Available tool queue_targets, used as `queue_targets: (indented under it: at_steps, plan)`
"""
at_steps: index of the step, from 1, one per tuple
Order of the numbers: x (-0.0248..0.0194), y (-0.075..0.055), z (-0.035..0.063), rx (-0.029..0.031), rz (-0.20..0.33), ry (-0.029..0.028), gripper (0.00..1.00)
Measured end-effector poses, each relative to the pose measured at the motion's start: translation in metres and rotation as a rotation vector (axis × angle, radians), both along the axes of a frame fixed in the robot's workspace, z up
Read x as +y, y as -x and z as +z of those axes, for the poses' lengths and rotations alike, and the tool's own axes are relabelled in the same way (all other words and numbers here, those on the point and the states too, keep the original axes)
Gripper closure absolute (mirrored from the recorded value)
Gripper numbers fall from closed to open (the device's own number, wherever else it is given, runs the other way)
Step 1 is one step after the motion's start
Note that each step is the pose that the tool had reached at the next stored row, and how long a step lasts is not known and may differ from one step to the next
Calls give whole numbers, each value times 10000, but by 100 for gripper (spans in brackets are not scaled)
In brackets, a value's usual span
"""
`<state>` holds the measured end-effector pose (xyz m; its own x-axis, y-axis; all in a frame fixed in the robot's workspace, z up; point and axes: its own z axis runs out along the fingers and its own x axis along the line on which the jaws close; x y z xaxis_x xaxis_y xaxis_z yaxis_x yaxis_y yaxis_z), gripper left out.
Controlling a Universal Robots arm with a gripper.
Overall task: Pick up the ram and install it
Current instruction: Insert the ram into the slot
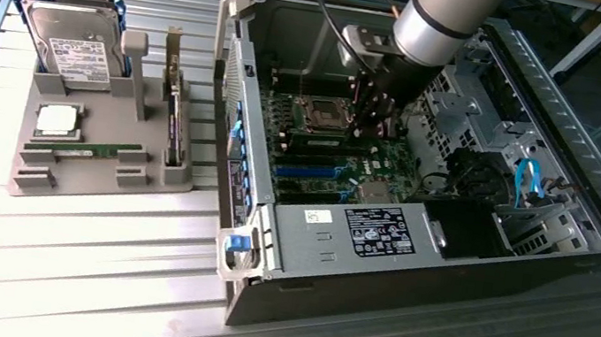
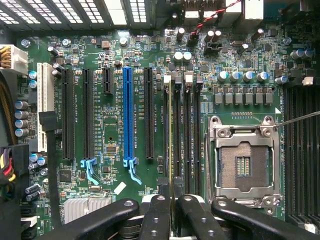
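Note:
In the wrist view the ram (image 2: 170,130) shows edge-on as a thin green-yellow strip. It stands along the outermost of the black memory slots (image 2: 186,125), on the side toward the blue slot. My gripper (image 2: 170,190) is shut on the strip's near end, one black fingertip on each side. Whether the ram is seated in the slot or just above it I cannot tell. In the exterior view my gripper (image 1: 375,126) reaches down inside the open computer case, over the motherboard (image 1: 339,152) beside the empty processor socket (image 1: 321,116).
The empty socket (image 2: 243,162) lies just beyond the memory slots, and a blue expansion slot (image 2: 128,115) sits on their other side. Case walls (image 1: 236,78) ring the board. At the exterior view's left, a grey holder (image 1: 95,183) carries a hard drive (image 1: 71,45), a silver processor (image 1: 58,119), an upright card (image 1: 174,114) and a green stick (image 1: 82,152).

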<state>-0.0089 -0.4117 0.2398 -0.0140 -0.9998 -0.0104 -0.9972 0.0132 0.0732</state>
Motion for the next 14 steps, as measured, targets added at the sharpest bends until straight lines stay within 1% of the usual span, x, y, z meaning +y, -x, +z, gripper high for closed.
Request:
queue_targets:
  at_steps: [14]
  plan:
    - [1,0,-21,0,0,-1,87]
